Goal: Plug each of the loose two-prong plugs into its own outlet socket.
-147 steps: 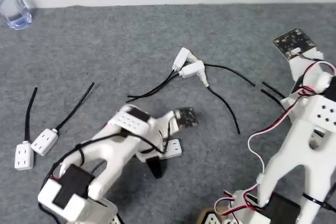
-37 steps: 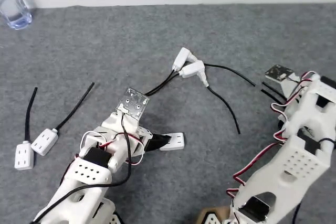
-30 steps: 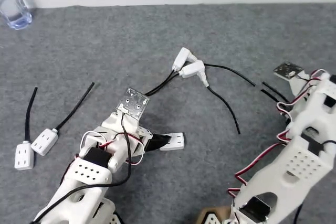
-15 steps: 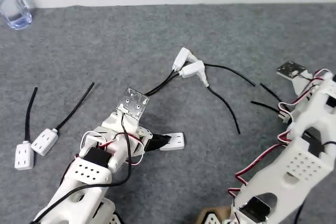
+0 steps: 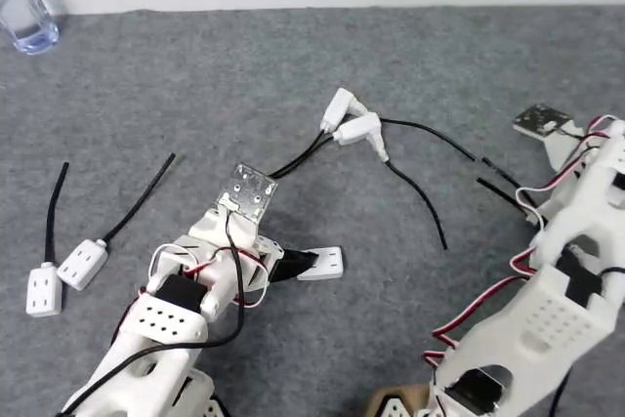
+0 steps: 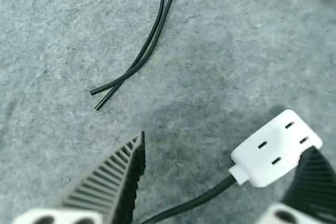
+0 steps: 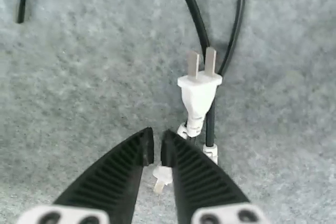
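Left jaws: spread wide and released, low over the grey surface (image 5: 195,75), grasping nothing.
Outlet socket (image 6: 275,148): white, lying flat with its slots up, inside the left jaws' gap and hard by one jaw's tip. Whether it touches that jaw I cannot tell. Its black cord runs back under the wrist. From the high view it sits just ahead of the left arm (image 5: 186,310).
Right jaws: clenched to a thin slit. A small white bit (image 7: 160,179) shows at the slit, and I cannot tell whether it is pinched.
Two-prong plug (image 7: 199,90): white and unplugged, on the surface just past the right jaws' tips, prongs pointing away from them. A black cord (image 7: 195,19) lies right beside it.
Right arm (image 5: 562,271): at the right side of the surface.
Joined pieces (image 5: 347,119): two white connectors side by side mid-surface, black cords leading off both ways, apart from both arms.
Far-left socket (image 5: 44,290): white, short black cord, lying loose.
Neighbour socket (image 5: 83,263): just beside it, likewise loose.
Clear container (image 5: 24,7): at the back left corner.
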